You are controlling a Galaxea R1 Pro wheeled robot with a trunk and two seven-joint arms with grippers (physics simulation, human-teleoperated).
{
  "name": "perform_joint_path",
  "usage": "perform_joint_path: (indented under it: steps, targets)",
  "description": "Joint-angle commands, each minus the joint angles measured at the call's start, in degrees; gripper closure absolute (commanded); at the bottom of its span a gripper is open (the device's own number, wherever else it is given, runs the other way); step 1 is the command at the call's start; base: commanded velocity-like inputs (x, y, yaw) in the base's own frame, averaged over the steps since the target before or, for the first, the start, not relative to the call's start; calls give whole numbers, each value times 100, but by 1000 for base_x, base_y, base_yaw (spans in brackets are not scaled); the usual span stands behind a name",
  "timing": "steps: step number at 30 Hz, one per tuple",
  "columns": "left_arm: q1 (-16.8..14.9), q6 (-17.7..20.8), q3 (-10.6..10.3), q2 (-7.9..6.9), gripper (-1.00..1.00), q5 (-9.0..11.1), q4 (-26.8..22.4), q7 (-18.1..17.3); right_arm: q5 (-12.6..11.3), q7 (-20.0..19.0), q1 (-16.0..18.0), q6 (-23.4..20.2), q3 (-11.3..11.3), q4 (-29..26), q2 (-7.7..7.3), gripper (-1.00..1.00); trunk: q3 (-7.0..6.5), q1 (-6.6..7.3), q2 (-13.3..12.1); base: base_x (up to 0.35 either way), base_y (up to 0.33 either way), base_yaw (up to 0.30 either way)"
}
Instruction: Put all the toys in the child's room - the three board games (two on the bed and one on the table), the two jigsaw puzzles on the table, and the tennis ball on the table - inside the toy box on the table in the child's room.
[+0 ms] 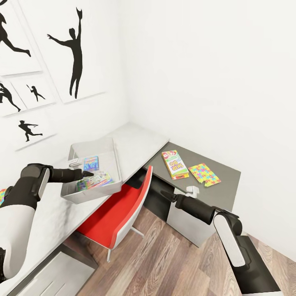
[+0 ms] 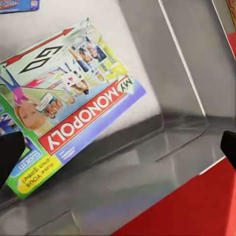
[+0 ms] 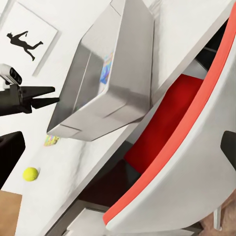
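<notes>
The toy box (image 1: 97, 171), a grey open tray, sits on the light-grey table (image 1: 135, 142) against the wall, just beside a red chair (image 1: 123, 205) tucked under the table edge. Two board games lie flat inside it: a My Monopoly box (image 2: 73, 105) on the floor of the box nearest the robot, and a smaller blue game (image 1: 91, 163) beyond it.

The left gripper (image 1: 87, 174) hovers over the near rim of the toy box, directly above the Monopoly box. In the left wrist view its dark fingertips (image 2: 11, 152) stand wide apart at the frame edges with nothing between them; the gripper is empty.

The right gripper (image 1: 167, 194) is held over the gap between the chair and the dark-grey desk (image 1: 222, 172). In the right wrist view its fingertips (image 3: 10, 157) are likewise spread wide, gripping nothing.

On the dark-grey desk a third board game (image 1: 174, 164), yellow and green, lies flat, with a multicoloured jigsaw puzzle (image 1: 204, 174) just beside it, apart from it. A small white object (image 1: 192, 190) sits near the desk's front edge.

The right wrist view shows the tennis ball (image 3: 30, 173) resting on the light-grey table, well apart from the toy box, with a small colourful item (image 3: 51, 140) near it; what that item is cannot be determined.
</notes>
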State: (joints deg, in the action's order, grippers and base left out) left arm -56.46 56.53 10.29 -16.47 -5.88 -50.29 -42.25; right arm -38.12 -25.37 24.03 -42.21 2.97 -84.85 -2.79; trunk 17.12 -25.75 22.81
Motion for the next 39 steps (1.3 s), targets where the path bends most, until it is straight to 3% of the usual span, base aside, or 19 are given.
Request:
perform_joint_path:
  steps: [1, 20, 27, 29, 31, 33, 35, 38, 39]
  targets:
    - [-6, 23, 12, 3, -100, -59, -5, -56, -11, -3, 5, -24, 1, -4, -3, -100, 10, -3, 11, 0, 0, 0]
    - [-39, 82, 33, -54, -100, -7, -71, -180, -11, -10, 5, -24, -26, 0, -8, -100, 10, -3, 11, 0, 0, 0]
    - [-41, 206, 79, -87, -100, 135, -171, -479, -11, -19, 5, -24, -28, 3, -11, -100, 10, -3, 11, 0, 0, 0]
    - [-41, 262, 233, -108, -100, 153, -300, -649, -11, -20, 5, -24, -27, 4, -11, -100, 10, -3, 11, 0, 0, 0]
    - [-41, 301, 512, -236, -100, 165, -397, -852, -11, -20, 5, -26, -30, 4, -11, -100, 10, -3, 11, 0, 0, 0]
    - [-41, 319, 766, -462, -100, 175, -436, -1122, -11, -20, 5, -30, -31, 4, -11, -100, 10, -3, 11, 0, 0, 0]
    - [-41, 326, 884, -653, -100, 175, -450, -1419, -11, -20, 5, -31, -31, 4, -11, -100, 10, -3, 11, 0, 0, 0]
    - [-23, 326, 1060, -1109, -100, 167, -445, -2329, -11, -20, 5, -34, -58, 2, -11, -100, 10, -3, 11, 0, 0, 0]
    - [-16, 326, 1094, -1199, -100, 165, -437, -2507, -11, -22, 5, -36, -69, 1, -11, -100, 10, -3, 11, 0, 0, 0]
